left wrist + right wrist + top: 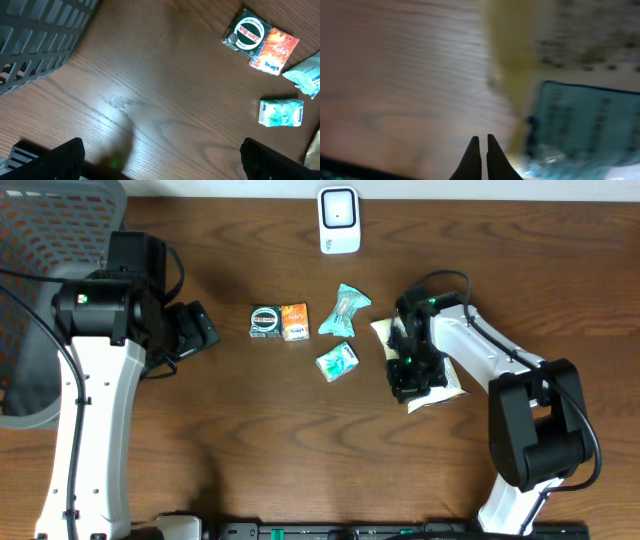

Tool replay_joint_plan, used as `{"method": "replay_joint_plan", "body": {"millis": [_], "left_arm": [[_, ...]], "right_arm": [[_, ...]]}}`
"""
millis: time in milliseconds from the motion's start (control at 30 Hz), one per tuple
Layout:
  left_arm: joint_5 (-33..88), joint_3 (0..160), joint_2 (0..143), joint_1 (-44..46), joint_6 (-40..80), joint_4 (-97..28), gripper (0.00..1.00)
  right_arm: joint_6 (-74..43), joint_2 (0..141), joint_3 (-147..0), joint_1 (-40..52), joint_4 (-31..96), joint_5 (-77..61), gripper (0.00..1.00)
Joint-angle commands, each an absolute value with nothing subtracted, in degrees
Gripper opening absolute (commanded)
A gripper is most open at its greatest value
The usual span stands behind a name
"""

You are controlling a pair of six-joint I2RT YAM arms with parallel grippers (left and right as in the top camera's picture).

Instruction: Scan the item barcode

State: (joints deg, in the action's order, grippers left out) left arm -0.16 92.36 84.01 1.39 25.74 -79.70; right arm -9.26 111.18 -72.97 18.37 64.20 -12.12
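Packets and small boxes lie across the middle of the wooden table [250,440]. The white scanner [339,220] stands at the middle of the far edge. The cream packet [448,383] lies flat right of the table's centre, well short of the scanner, and the right gripper [404,388] is low over its left part. In the blurred right wrist view the gripper's two fingertips are pressed together with nothing between them. The packet's yellowish edge and a teal printed panel lie just to their right, and whether the tips touch the packet cannot be told. The left gripper [162,165] hovers over bare wood toward the left edge. Its jaws are spread wide and hold nothing; each finger [62,160] shows at a bottom corner of the left wrist view. A grey mesh basket [40,270] fills the far left corner. Near the centre a green Zam-Buk box [265,321] and an orange box [295,322] sit touching side by side. A teal pouch [344,311] lies just to their right, and a small tissue pack [337,362] lies nearer the front, just in front of the pouch.
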Motion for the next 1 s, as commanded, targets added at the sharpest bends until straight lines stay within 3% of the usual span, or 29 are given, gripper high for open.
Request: {"method": "replay_joint_plan", "body": {"millis": [0, 167, 300, 467, 667, 733, 800, 867, 967], "left_arm": [[-0.51, 92.40, 84.33, 1.34, 26.26, -80.09, 0.98], [-0.51, 92.40, 84.33, 1.34, 26.26, -80.09, 0.98], [-0.51, 92.40, 84.33, 1.34, 26.26, -80.09, 0.98], [-0.51, 92.40, 84.33, 1.37, 26.26, -80.09, 0.98], [-0.51, 92.40, 84.33, 1.37, 26.26, -80.09, 0.98], [-0.51, 92.40, 84.33, 1.34, 26.26, -80.09, 0.98], [-0.51, 92.40, 84.33, 1.37, 26.26, -80.09, 0.98], [-0.51, 92.40, 84.33, 1.34, 26.26, -80.09, 0.98], [-0.51, 92.40, 84.33, 1.34, 26.26, -80.09, 0.98]], "right_arm": [[-13.91, 111.44, -70.78, 16.29, 61.89, -4.03, 0.01], [-13.93, 111.44, -70.63, 10.87, 54.72, 4.80, 0.02], [-13.91, 111.44, -75.33, 5.28, 45.65, 9.96, 0.11], [-13.91, 111.44, -90.80, 0.14, 43.05, -5.15, 0.13], [-13.89, 111.44, -98.13, 0.64, 40.47, -22.74, 0.16], [-13.87, 111.63, -97.93, 1.67, 39.33, -22.33, 0.29], [-13.87, 112.44, -97.32, 3.33, 38.46, -19.38, 0.55], [-13.87, 113.84, -97.27, 5.10, 38.54, -15.77, 0.73], [-8.01, 117.25, -97.27, 8.49, 38.54, -12.53, 0.94]]}}
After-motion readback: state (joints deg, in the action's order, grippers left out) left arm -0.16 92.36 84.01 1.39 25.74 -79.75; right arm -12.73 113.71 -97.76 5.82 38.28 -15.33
